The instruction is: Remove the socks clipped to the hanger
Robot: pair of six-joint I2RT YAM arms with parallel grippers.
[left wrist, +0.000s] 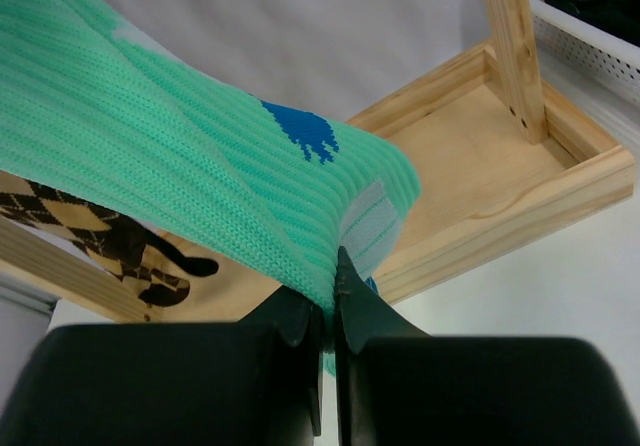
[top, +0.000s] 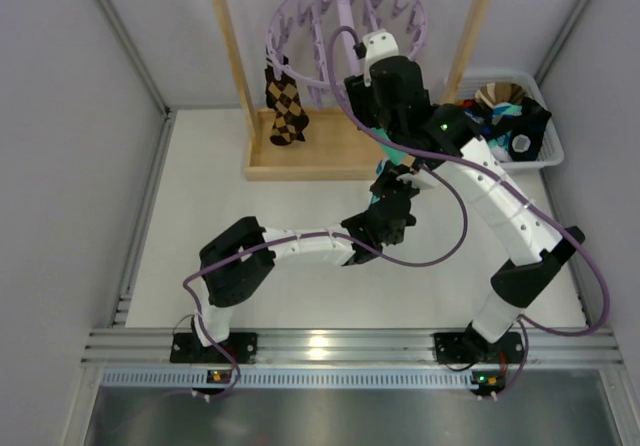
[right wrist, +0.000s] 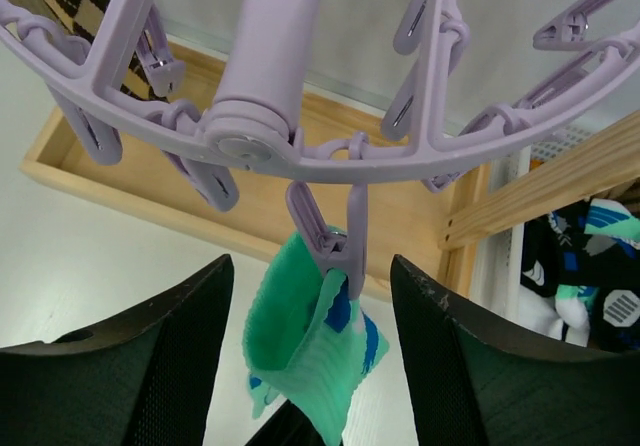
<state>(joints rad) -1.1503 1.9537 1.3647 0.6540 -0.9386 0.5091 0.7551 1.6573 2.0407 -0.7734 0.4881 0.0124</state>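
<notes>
Just one mint sock point(right wrist: 300, 351) on hanger point(right wrist: 250, 138)

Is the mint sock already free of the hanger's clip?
No, in the right wrist view a lilac clip peg on the hanger pinches the mint sock at its top edge.

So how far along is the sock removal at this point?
Done: several socks lie in the white basket. In hand: the left pincer is shut on the lower end of the green sock, while the right pincer stands open either side of the peg holding its top. Left: free that sock; a brown diamond-patterned piece hangs clipped on the hanger.
</notes>
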